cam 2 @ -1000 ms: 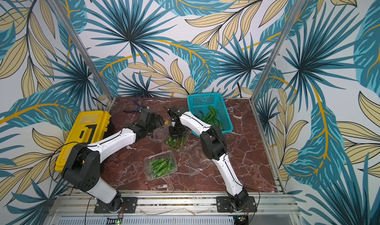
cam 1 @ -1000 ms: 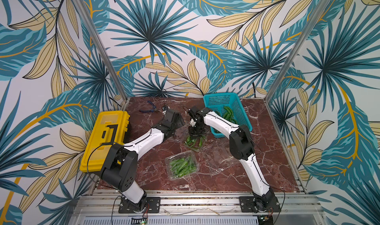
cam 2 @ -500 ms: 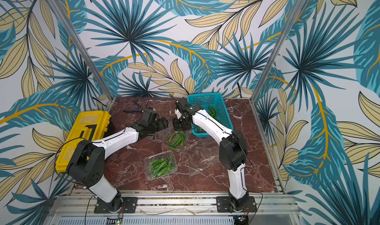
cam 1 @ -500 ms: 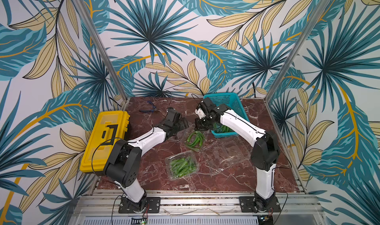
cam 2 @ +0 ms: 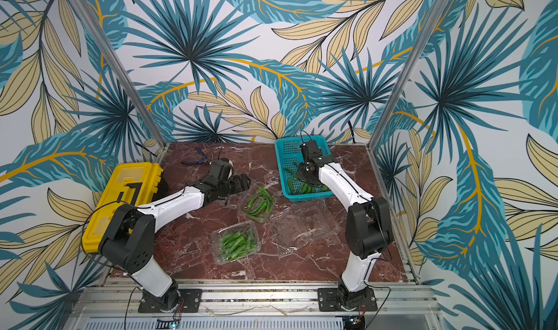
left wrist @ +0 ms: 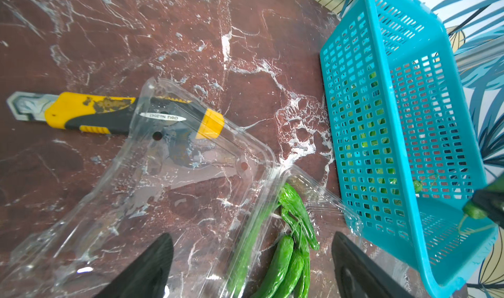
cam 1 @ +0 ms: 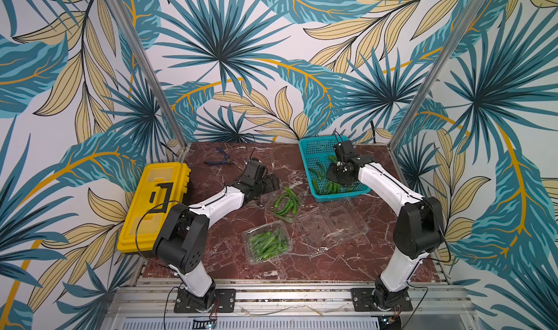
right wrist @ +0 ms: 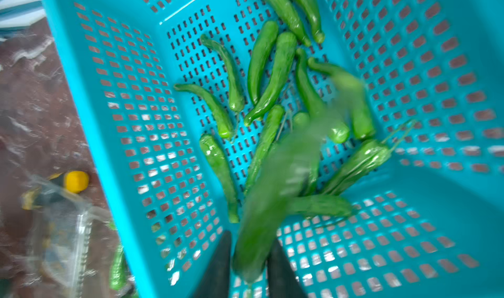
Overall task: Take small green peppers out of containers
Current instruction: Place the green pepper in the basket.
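Left claw (left wrist: pixel 251 238) gapes; right claw (right wrist: pixel 249 240) flanks a blurred pepper (right wrist: pixel 275 190), grip unclear

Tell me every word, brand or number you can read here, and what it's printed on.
"deli No.2047": on the silver oval label of the yellow-and-black utility knife, seen upside down through the lid of a clear container in the left wrist view. The brand letters are small, so "deli" is a best reading.
No writing can be made out on the yellow toolbox or the teal basket.
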Motion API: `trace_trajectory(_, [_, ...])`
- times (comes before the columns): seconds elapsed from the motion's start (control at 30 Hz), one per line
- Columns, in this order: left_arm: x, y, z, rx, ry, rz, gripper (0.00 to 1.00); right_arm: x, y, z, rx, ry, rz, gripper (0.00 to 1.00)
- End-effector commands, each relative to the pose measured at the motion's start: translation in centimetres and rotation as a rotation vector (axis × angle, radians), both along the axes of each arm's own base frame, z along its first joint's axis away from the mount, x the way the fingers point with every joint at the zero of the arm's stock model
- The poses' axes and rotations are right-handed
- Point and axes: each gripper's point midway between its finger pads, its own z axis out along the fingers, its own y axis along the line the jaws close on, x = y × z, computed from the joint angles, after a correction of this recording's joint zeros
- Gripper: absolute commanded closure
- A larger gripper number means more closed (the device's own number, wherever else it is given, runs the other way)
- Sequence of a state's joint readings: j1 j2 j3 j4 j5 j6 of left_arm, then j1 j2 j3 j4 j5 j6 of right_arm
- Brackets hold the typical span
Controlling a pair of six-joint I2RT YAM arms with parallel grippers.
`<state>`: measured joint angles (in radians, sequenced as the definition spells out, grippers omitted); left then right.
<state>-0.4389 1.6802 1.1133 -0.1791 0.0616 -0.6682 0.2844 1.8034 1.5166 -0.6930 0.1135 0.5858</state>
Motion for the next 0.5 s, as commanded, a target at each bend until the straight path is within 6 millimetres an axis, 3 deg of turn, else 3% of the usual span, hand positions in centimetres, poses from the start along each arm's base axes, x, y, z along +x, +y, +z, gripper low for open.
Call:
trace_trajectory(0.0, [0.9,-1.5,2.1,0.014,-0.050,-0.060,0.08,-0.4,-0.1,-0.4,-0.049,0.019,0.005,0.61])
trace_trajectory(0.13, [0.5,-2.4,2.0,0.044,-0.052,-0.094,0.08,-0.5,2.7,0.0,0.065,-0.024,0.079,0.57])
trace_trajectory(0.27, [0.4,-2.8,1.7,0.050,-0.037,-0.088,0.08,-1.4,8.1,0.3,0.189,-0.053,0.261,0.57])
trace_trajectory(0.47, [0.7,-0.9,1.9,0.063,-0.035,0.002,0.07,-3.9,15.1,-2.3,0.153,0.057,0.496,0.58])
